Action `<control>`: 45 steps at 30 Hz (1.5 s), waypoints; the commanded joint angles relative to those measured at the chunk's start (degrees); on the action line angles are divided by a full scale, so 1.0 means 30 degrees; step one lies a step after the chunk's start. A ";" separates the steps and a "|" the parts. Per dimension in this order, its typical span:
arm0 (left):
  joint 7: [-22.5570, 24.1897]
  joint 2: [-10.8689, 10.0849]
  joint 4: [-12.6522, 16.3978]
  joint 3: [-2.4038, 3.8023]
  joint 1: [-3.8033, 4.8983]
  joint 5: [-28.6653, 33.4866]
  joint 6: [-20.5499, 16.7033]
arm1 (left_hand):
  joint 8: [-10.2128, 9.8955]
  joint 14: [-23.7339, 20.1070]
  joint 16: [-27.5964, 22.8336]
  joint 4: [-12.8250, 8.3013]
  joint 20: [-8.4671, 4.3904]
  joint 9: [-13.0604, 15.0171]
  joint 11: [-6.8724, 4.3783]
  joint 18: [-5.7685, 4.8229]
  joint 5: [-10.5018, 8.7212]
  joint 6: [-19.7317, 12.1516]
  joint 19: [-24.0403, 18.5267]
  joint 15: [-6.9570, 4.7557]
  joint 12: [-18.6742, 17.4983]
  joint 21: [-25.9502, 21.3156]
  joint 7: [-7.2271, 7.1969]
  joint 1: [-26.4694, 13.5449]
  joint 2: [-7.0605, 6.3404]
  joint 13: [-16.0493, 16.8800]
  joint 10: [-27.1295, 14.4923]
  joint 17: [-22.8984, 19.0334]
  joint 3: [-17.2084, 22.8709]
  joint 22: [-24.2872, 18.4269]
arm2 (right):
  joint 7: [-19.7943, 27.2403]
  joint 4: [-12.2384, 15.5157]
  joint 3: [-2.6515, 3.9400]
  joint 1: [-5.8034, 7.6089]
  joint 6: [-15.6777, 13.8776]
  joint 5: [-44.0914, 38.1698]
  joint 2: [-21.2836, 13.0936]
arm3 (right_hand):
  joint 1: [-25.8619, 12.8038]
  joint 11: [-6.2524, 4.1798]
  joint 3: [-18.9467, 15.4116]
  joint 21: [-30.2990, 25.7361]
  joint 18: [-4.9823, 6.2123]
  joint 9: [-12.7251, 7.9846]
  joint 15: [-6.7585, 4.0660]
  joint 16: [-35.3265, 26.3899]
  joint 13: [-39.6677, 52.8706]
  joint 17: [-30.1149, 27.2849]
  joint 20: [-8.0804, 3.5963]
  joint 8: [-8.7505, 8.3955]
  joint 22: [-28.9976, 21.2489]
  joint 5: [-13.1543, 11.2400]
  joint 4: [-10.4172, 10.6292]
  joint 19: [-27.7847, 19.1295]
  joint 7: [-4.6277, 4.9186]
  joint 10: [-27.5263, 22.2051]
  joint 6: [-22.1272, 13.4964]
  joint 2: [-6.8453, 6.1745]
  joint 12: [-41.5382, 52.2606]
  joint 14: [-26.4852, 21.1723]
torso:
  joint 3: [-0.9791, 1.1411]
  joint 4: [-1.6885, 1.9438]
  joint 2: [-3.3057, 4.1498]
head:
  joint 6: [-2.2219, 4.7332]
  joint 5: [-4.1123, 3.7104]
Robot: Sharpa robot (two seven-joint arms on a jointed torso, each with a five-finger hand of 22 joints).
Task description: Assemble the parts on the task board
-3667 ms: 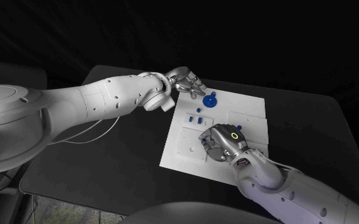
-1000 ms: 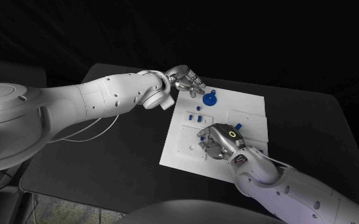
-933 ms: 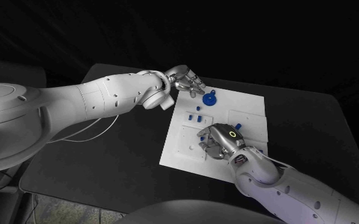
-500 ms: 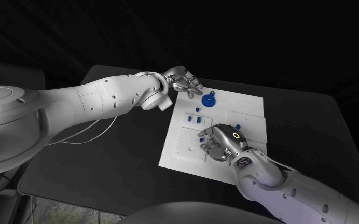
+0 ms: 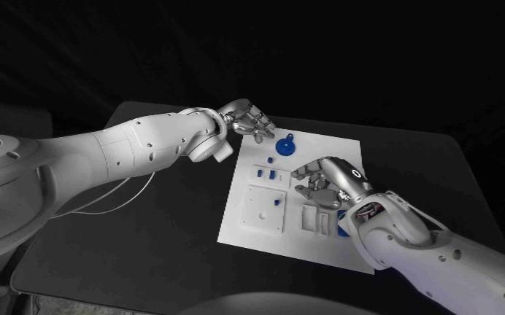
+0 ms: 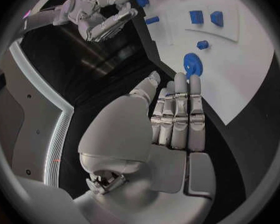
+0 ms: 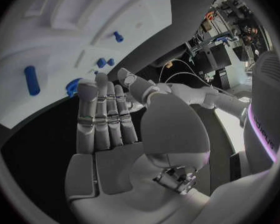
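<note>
1. We see the task board (image 5: 347, 242), a white plate, lying flat on the black tabletop (image 5: 157, 242) between the two arms.
2. The parts are small blue pieces. A round blue disc with a tab (image 5: 285, 144) lies at the board's far edge, a pair of small blue blocks (image 5: 271, 175) sits just nearer on the board's left half, and a blue peg (image 5: 343, 224) lies beside the right wrist.
3. Our left hand (image 5: 247, 119) hangs at the board's far left corner, just beside the disc. Its fingers are straight, side by side, and it holds nothing.
4. Our right hand (image 5: 328, 182) hovers over the middle of the board. In the right wrist view (image 7: 109, 134) the palm is bare and the fingers extended, so it too is empty. Its fingertips do not touch the board.
5. We judge the parts to be rigid moulded plastic: very light, stiff, smooth and likely to skid on the board if pushed from one side.
6. The disc is thin and lies flat, so we would take it by its raised tab or pinch it across its rim. The peg and blocks call for a fingertip pinch across their short sides.
7. Dropping one is the main risk; breakage seems unlikely.
</note>
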 commanded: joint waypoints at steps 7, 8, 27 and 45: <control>0.0195 -0.0012 0.0085 0.0015 -0.0051 -0.0016 0.0035 | -0.0051 -0.0074 -0.0042 0.0053 0.0009 0.0016 -0.0019 -0.0024 -0.0010 -0.0151 0.0058 -0.0032 -0.0080 0.0025 -0.0020 -0.0016 0.0120 -0.0020 -0.0113 -0.0022 -0.0017 -0.0012 | 0.0929 0.0317 0.1213 0.0246 0.3781 0.2053 -0.1652 | -0.0126 -0.0243 -0.2691 0.5122 -0.0992 -0.0039 -0.0332 -0.0105 0.0053 0.0560 -0.0315 -0.0049 0.2009 -0.0879 0.0255 0.1255 -0.0066 0.0613 -0.0178 0.1084 -0.0058 0.2026 | -0.0006 -0.0126 -0.0243 | 0.0123 -0.0557; 0.0199 -0.0017 0.0093 0.0015 -0.0060 -0.0016 0.0033 | -0.0051 -0.0074 -0.0042 0.0053 0.0009 0.0016 -0.0019 -0.0024 -0.0010 -0.0151 0.0058 -0.0032 -0.0080 0.0025 -0.0020 -0.0016 0.0120 -0.0020 -0.0113 -0.0022 -0.0017 -0.0012 | 0.0834 0.0247 0.1263 0.0273 0.3981 0.1942 -0.1771 | -0.0139 -0.0233 -0.2725 0.5224 -0.1003 -0.0041 -0.0339 -0.0181 0.0053 0.0574 -0.0315 -0.0051 0.2027 -0.0870 0.0230 0.1256 -0.0061 0.0568 -0.0188 0.1103 -0.0060 0.2092 | -0.0013 -0.0127 -0.0263 | 0.0105 -0.0605; 0.0241 -0.0045 0.0248 0.0013 -0.0102 -0.0016 0.0357 | -0.0049 0.0024 0.0010 0.0078 -0.0019 0.0017 -0.0029 -0.0017 0.0007 -0.0146 0.0130 -0.0061 -0.0082 0.0041 -0.0026 -0.0045 0.0164 -0.0020 -0.0113 0.0000 -0.0010 0.0025 | -0.1024 -0.1537 0.1477 0.0395 0.4150 -0.1920 -0.1781 | 0.0031 -0.0283 -0.0627 0.7098 -0.1511 -0.0050 -0.0508 -0.1437 0.0036 -0.1172 -0.0561 -0.0049 0.1728 -0.1046 0.0045 0.1996 0.0003 0.0635 -0.0411 0.0707 -0.0094 0.5086 | -0.0020 -0.0106 -0.0290 | 0.0233 -0.1080; 0.0225 -0.0007 0.0263 0.0013 -0.0104 -0.0016 0.0426 | -0.0057 0.0028 0.0000 0.0161 -0.0013 0.0012 -0.0026 -0.0025 -0.0006 -0.0164 0.0144 -0.0054 -0.0080 0.0019 -0.0021 -0.0139 0.0192 -0.0019 -0.0114 0.0000 -0.0031 0.0028 | -0.1835 -0.2931 0.1241 0.0392 0.4735 -0.2392 -0.0305 | -0.0300 0.0208 -0.0970 0.5621 -0.0949 -0.0103 -0.0368 -0.1510 0.0014 -0.2719 -0.0414 -0.0050 0.0131 -0.1086 0.0704 0.1913 -0.0203 -0.1599 -0.1436 -0.0388 -0.0107 0.5133 | -0.0032 -0.0100 -0.0292 | 0.0132 -0.1097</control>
